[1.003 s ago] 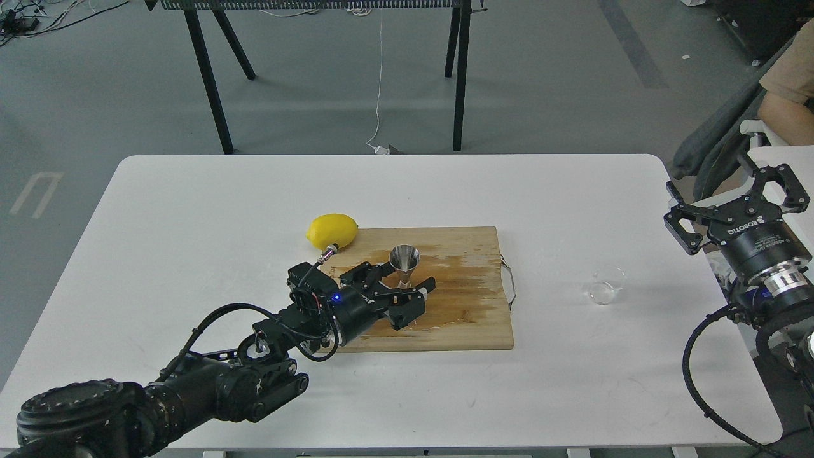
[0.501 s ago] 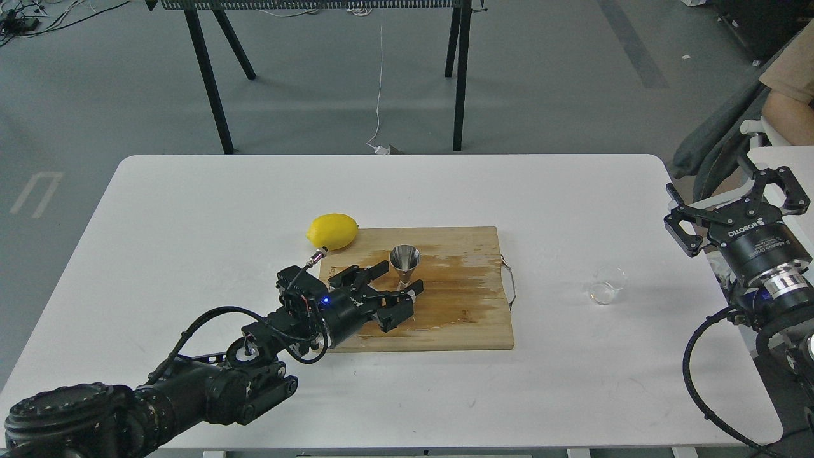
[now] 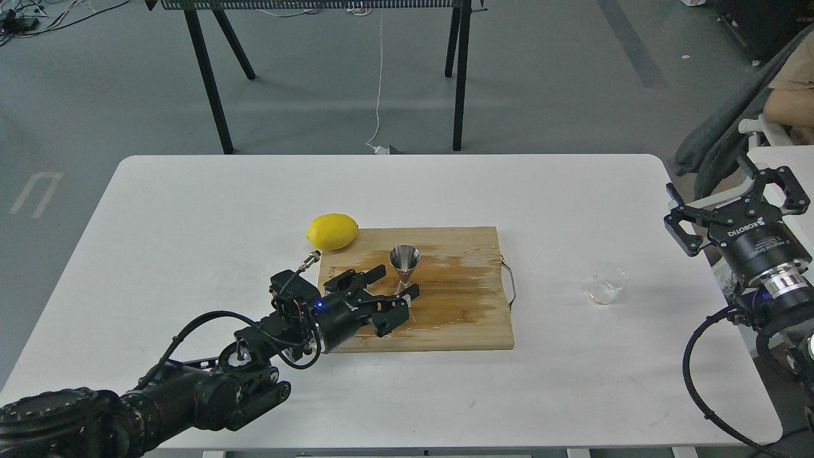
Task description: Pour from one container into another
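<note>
Head view, left end effector (image 3: 395, 283) open beside jigger (image 3: 404, 266), glass cup (image 3: 606, 284) apart

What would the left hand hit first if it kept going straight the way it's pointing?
Probably the steel jigger: the open left hand points up and right at its base on the cutting board, though depth is hard to judge.

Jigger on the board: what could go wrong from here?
1. The left end effector sits open right beside the steel jigger; a small sideways move could tip that narrow-waisted piece over.
2. The glass cup stands upright near the table's right edge and may tip when grasped.
3. The cutting board looks wet, so the jigger might slide.
</note>
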You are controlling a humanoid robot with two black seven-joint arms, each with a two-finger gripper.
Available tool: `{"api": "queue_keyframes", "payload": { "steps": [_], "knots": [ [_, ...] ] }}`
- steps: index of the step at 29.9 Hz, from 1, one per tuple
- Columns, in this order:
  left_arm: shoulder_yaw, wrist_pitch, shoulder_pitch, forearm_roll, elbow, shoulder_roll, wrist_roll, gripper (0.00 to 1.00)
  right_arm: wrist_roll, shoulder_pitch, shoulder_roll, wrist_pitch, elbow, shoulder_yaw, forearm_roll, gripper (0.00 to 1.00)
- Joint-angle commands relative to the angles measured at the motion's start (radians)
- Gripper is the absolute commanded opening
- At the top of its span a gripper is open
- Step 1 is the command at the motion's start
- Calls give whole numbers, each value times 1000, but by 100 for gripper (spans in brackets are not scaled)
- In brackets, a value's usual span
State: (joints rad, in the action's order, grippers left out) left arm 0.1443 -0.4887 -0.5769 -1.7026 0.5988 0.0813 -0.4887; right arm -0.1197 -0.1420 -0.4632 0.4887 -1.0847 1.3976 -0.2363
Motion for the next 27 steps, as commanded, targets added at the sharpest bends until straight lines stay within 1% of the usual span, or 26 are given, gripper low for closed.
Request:
{"api": "queue_keyframes", "payload": {
  "steps": [1, 4, 10, 13, 15, 18, 20, 23, 27],
  "knots": [
    [1, 0, 8, 0, 18, 31, 0, 88, 0, -1, 0, 0, 0, 0, 0, 99],
    [6, 0, 11, 3, 50, 73, 0, 88, 0, 1, 0, 0, 0, 0, 0, 99],
    [14, 0, 12, 17, 140, 240, 0, 87, 0, -1, 0, 0, 0, 1, 0, 99],
    [21, 0, 14, 99, 199, 336, 0, 87, 0, 1, 0, 0, -1, 1, -2, 99],
    [24, 11, 14, 187, 272, 398, 0, 88, 0, 1, 0, 0, -6, 1, -2, 99],
    [37, 145, 9, 332, 387, 500, 0, 88, 0, -1, 0, 0, -9, 1, -2, 99],
    [84, 250, 8, 411, 447, 549, 0, 88, 0, -1, 0, 0, -9, 0, -2, 99],
    [193, 465, 11, 491, 501, 609, 0, 88, 0, -1, 2, 0, -9, 0, -2, 99],
    [354, 830, 14, 628, 495, 655, 0, 88, 0, -1, 2, 0, -9, -2, -2, 99]
  ]
}}
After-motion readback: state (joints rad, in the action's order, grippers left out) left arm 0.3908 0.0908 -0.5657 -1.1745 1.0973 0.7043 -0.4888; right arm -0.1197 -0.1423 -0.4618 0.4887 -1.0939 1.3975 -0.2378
